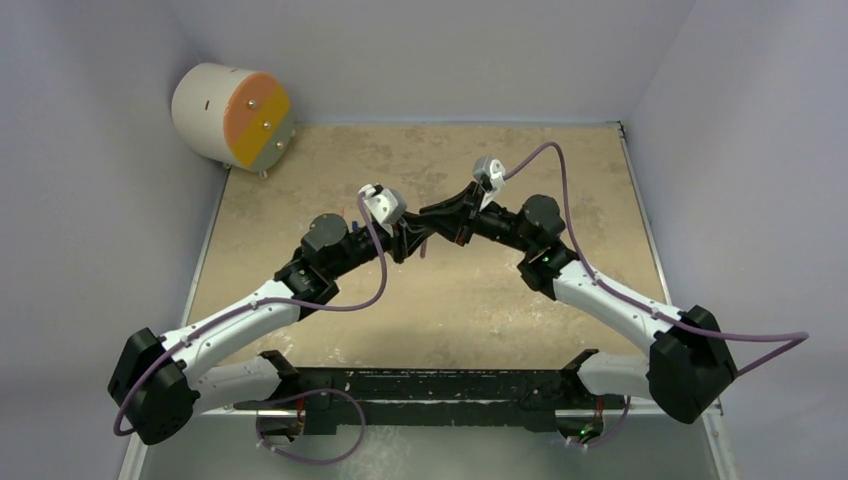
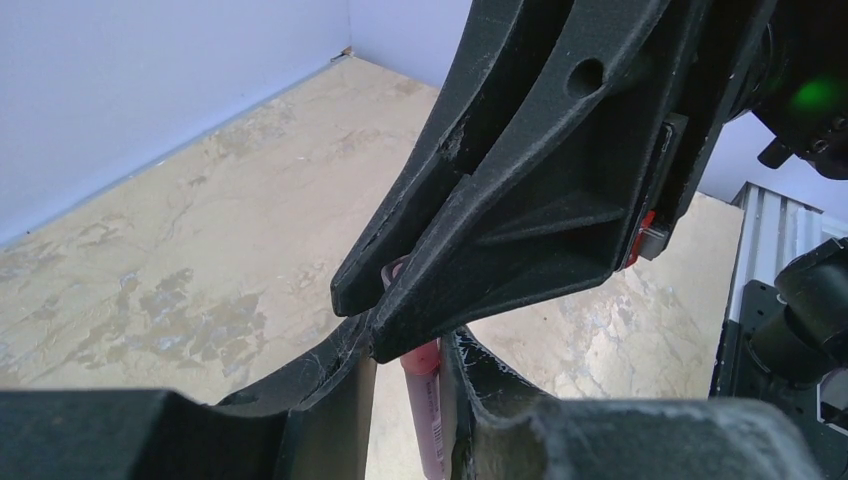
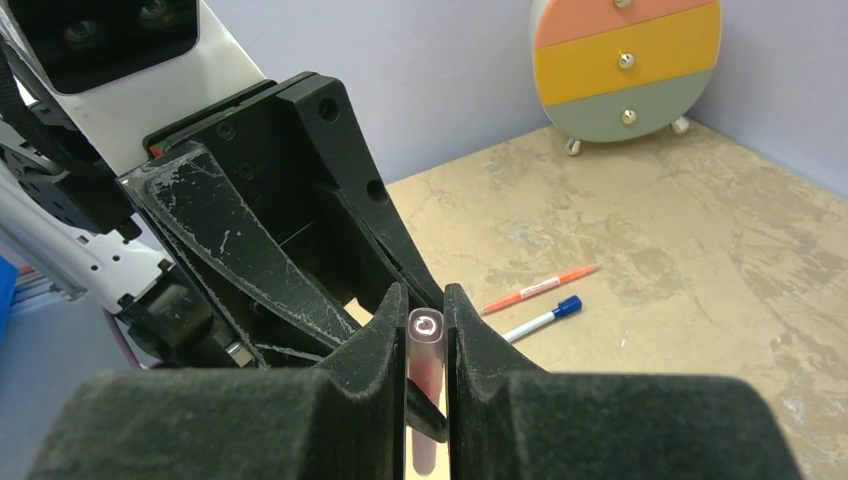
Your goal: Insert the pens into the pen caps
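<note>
Meeting tip to tip over the table [image 1: 300, 180], the left gripper [image 1: 408, 242] and right gripper [image 1: 438, 228] touch. Left wrist: left jaws stand slightly apart around the pink pen [image 2: 425, 410], with a gap on one side. Right wrist: right jaws clamp that pen's end; an orange pen [image 3: 540, 288] and a blue-capped white pen [image 3: 535, 323] lie beyond.

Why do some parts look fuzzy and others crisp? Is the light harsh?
Top external view: soft, even light, only a faint shadow on the table. Left wrist view: the left gripper's fingers are blurred, and a green light smears. Right wrist view: the right gripper's fingers look fuzzy around a pinkish pen; the orange pen beyond, crisp.
</note>
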